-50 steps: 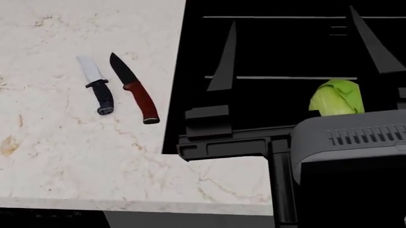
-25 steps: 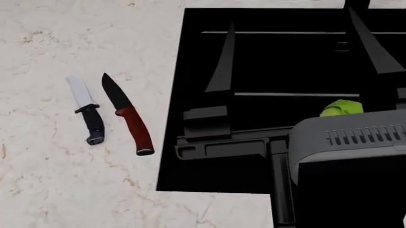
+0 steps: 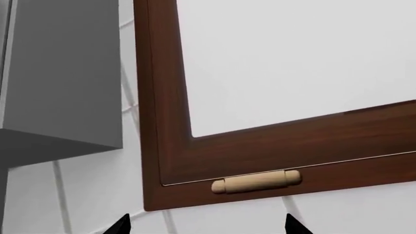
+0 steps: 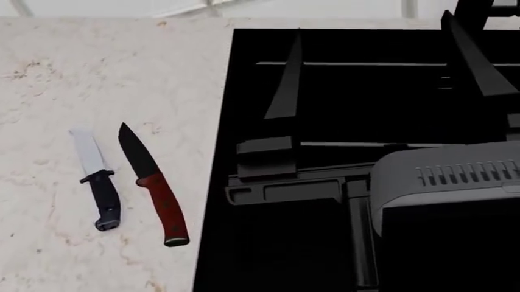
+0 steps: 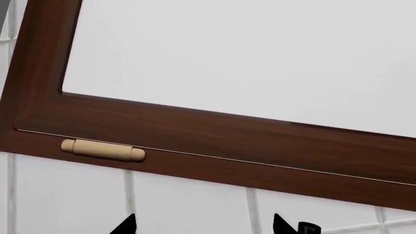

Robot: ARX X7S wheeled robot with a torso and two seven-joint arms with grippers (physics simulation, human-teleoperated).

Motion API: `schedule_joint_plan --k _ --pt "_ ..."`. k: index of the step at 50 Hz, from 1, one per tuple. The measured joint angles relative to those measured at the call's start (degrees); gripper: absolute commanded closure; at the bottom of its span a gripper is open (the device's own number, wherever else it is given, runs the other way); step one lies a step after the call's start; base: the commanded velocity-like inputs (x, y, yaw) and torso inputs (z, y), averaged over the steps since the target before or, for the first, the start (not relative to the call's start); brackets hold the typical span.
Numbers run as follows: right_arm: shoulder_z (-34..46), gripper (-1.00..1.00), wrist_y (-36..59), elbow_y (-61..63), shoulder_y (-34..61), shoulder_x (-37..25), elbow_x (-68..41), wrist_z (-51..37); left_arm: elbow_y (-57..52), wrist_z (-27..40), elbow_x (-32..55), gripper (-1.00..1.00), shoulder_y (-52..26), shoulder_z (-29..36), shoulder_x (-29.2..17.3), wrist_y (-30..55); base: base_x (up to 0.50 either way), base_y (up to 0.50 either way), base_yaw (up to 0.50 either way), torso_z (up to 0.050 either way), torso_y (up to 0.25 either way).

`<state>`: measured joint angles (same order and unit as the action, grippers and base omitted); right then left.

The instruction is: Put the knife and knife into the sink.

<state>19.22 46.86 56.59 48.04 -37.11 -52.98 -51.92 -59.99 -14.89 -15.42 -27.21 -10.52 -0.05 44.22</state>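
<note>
Two knives lie side by side on the marble counter [image 4: 122, 73], left of the sink. One knife [image 4: 97, 182] has a silver blade and a dark handle. The other knife [image 4: 154, 185] has a black blade and a red handle, and it lies nearer the sink. The black sink [image 4: 374, 103] fills the right half of the head view. One open gripper [image 4: 373, 21], apparently my right, hangs over the sink close to the camera, holding nothing. In the wrist views, my left gripper [image 3: 206, 225] and right gripper [image 5: 204, 225] show only spread, empty fingertips facing a tiled wall.
A grey wrist housing [image 4: 447, 182] blocks the sink's near right part. The wrist views show a brown window frame [image 3: 260, 146] with a pale wooden handle [image 3: 256, 181] and a grey cabinet [image 3: 58, 73] beside it. The same frame [image 5: 215, 136] and handle [image 5: 103, 149] appear in the right wrist view.
The head view has shifted forward: knives and sink edge slid down the picture, and the counter's front edge left it. A green object in the sink is now hidden behind the grey housing.
</note>
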Motion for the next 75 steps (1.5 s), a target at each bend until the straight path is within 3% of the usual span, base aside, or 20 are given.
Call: schedule_joint_plan --k 39,53,62,75 --pt "1.03 -1.0 0.5 0.49 2.56 -1.1 -3.74 -3.04 0.02 0.43 1.53 -1.0 0.94 -1.32 -0.01 -0.63 0.15 0.0 0.0 0.0 0.0" --pt "0.21 -1.0 2.82 -3.81 16.04 -1.84 -30.32 -12.5 0.01 0.41 1.6 -1.0 1.09 -1.51 -0.03 -0.58 0.0 0.0 0.0 0.0 0.0" --pt "4.77 -1.0 4.45 -12.59 24.72 -0.33 -45.77 -17.78 0.0 0.4 0.99 -1.0 0.79 -0.74 -0.04 -0.15 0.0 0.0 0.0 0.0 0.0" --pt "11.71 -1.0 5.94 -26.75 30.03 2.82 -58.57 -20.04 0.0 0.51 0.64 -1.0 0.61 0.03 -0.05 0.18 0.0 0.0 0.0 0.0 0.0"
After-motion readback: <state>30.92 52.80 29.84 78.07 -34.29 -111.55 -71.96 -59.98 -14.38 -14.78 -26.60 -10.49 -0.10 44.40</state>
